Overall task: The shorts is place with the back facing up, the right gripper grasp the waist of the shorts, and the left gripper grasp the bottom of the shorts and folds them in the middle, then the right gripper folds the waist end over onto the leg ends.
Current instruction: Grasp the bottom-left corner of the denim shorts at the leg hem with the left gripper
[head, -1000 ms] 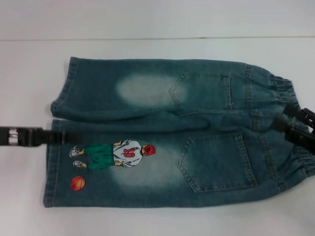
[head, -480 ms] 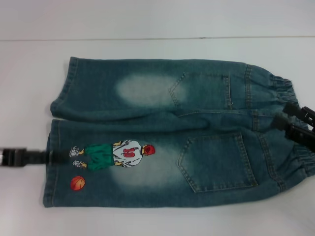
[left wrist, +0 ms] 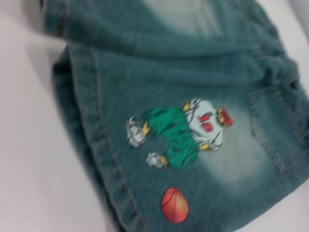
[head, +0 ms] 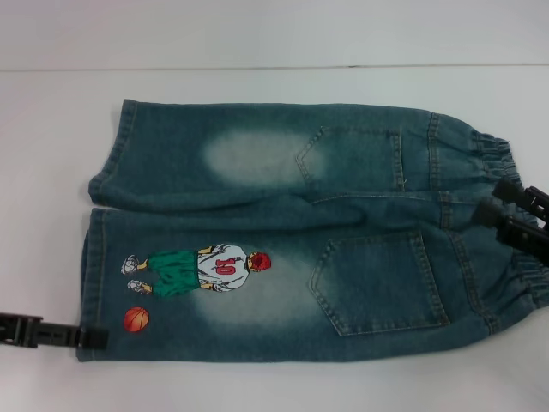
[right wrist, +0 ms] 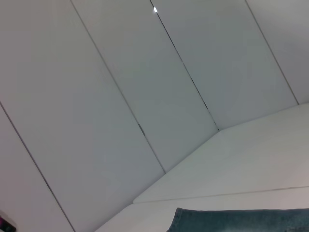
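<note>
Two hands flank the shorts [head: 283, 232] on the table [head: 274, 386]. Left hand [head: 90, 336] (grip unclear) sits at the hem's near corner and may catch one layer; right hand [head: 515, 219] hovers well above the waist [head: 506, 215], grip also unclear.

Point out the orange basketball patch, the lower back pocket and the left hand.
Orange basketball patch [head: 136, 319]: head view, centre of the ball.
Lower back pocket [head: 382, 283]: head view, middle of the pocket's denim panel.
Left hand [head: 93, 336]: head view, fingertip end at the lower leg hem of the shorts [head: 257, 206].
</note>
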